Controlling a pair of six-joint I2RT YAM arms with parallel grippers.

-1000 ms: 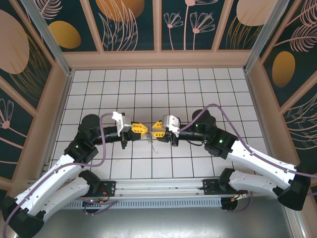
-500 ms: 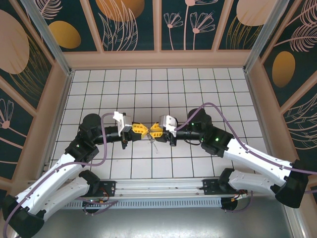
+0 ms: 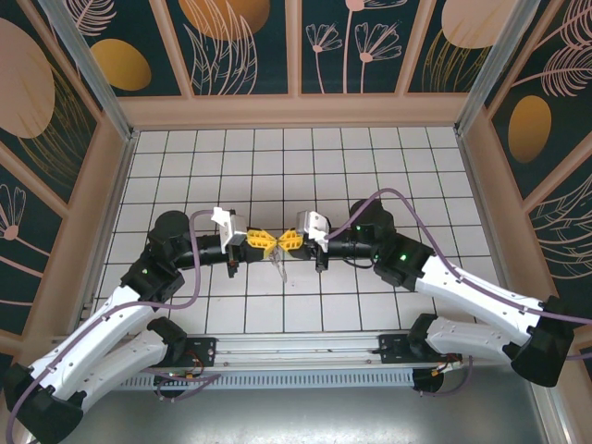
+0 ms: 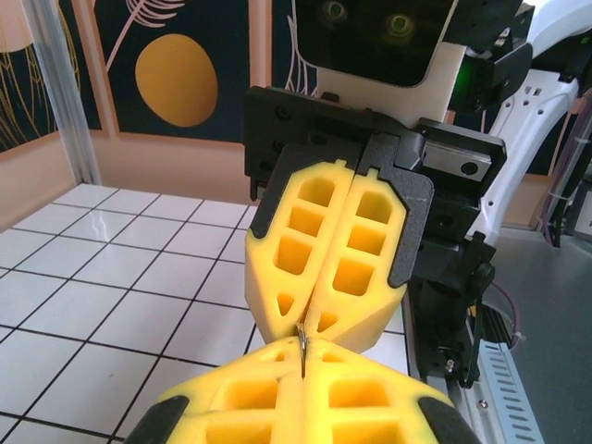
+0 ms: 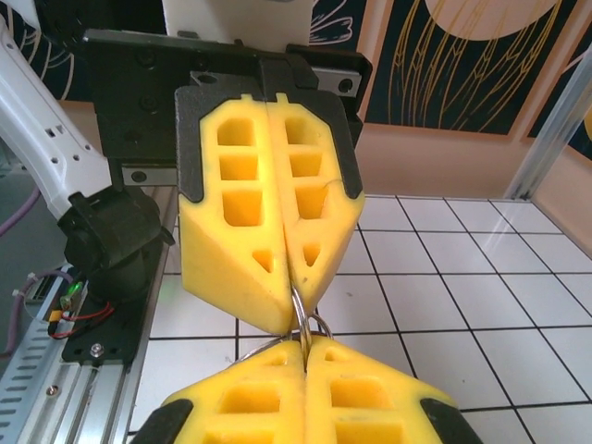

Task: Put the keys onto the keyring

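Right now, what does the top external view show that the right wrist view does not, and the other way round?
The top external view adds the left arm and right arm in full, and the keys dangling under the meeting point. The right wrist view adds a close look at the keyring, a thin metal loop pinched in both seams. Both share the left gripper and right gripper, shut, tip to tip.

The left gripper and the right gripper meet tip to tip over the middle of the tiled floor, the left one on the left. The keyring sits between their fingertips. The keys hang just below that meeting point, on its near side.
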